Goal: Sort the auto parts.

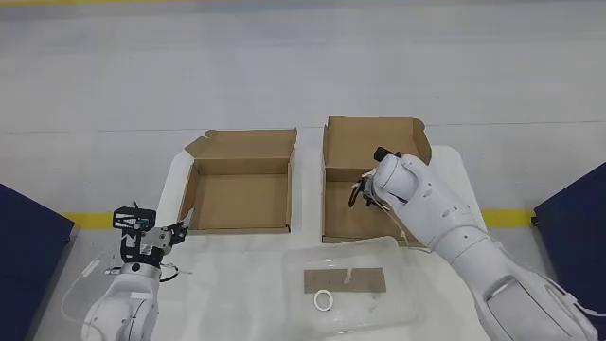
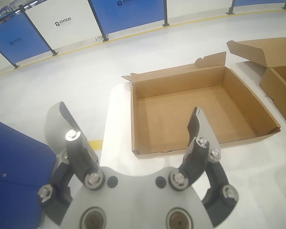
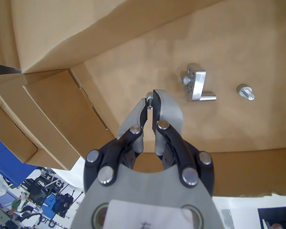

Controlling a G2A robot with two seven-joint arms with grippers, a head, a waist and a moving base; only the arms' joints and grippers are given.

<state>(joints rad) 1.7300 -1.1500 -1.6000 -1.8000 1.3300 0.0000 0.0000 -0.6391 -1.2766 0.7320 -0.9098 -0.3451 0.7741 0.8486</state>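
Right gripper [image 3: 150, 97] is clamping a small screw [image 3: 149, 101] by its shank over the right box [image 3: 217, 32], light, stiff, likely slippery, best gripped across the threads, while left gripper [image 2: 128, 108] is hanging spread apart.

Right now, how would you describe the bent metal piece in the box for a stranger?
Look in the cardboard box under the right gripper. On its floor, beside a loose bolt and near the screw that the gripper holds, lies the bracket. It alone is L-shaped; its neighbours are round.
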